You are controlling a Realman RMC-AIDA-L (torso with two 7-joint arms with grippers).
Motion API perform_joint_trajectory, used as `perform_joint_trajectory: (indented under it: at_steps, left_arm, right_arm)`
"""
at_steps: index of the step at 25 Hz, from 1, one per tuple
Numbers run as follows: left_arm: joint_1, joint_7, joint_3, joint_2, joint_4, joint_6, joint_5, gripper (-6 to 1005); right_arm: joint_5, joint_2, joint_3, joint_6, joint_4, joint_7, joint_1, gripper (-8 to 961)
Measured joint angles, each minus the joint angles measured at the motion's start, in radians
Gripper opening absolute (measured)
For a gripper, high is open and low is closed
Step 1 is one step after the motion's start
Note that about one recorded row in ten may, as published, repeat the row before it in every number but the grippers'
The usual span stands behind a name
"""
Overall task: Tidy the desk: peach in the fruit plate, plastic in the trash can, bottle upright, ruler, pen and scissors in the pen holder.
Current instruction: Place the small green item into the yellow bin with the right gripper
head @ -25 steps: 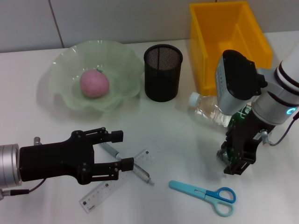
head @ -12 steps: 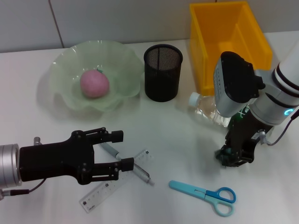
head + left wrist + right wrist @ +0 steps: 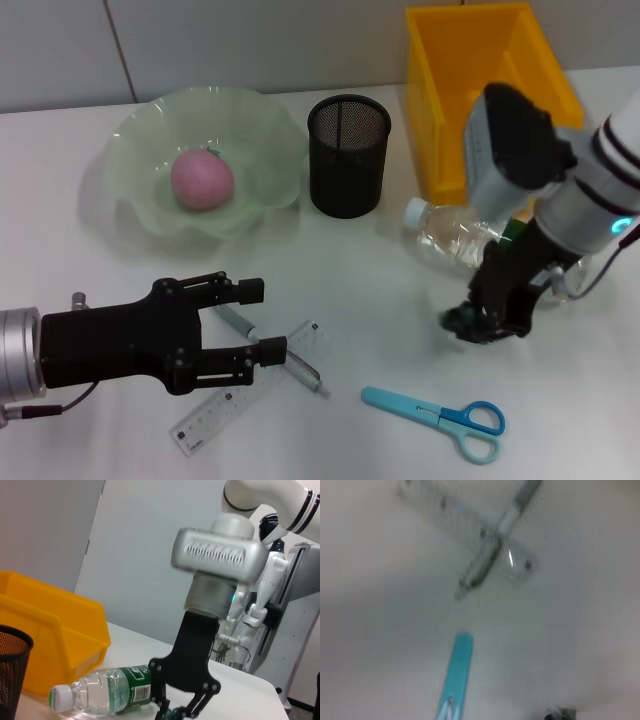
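On the white desk [image 3: 380,290] the bottle [image 3: 455,232] lies flat, cap toward the pen holder [image 3: 348,155], right gripper [image 3: 480,325] closing beside it.

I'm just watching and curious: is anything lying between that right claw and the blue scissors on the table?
Nothing visible does. The right gripper hovers low over bare table, and the scissors lie just nearer the robot. The bottle lies on its side behind the gripper, and the pen and ruler are off by the left gripper.

Pink peach [image 3: 202,180], pale green plate [image 3: 140,135], yellow bin [image 3: 440,70], blue scissors [image 3: 440,415]
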Motion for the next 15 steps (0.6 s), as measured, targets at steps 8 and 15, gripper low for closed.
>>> perform_joint_trajectory:
  at_steps: [8, 15]
  left_arm:
    - [-0.002, -0.001, 0.0, 0.001, 0.0, 0.0, -0.002, 800]
    - [-0.007, -0.001, 0.0, 0.001, 0.0, 0.002, -0.002, 800]
  right_arm:
    - [0.187, -0.011, 0.261, -0.081, -0.07, -0.071, -0.02, 199]
    - [0.387, -0.004, 0.44, 0.053, -0.139, -0.119, -0.107, 125]
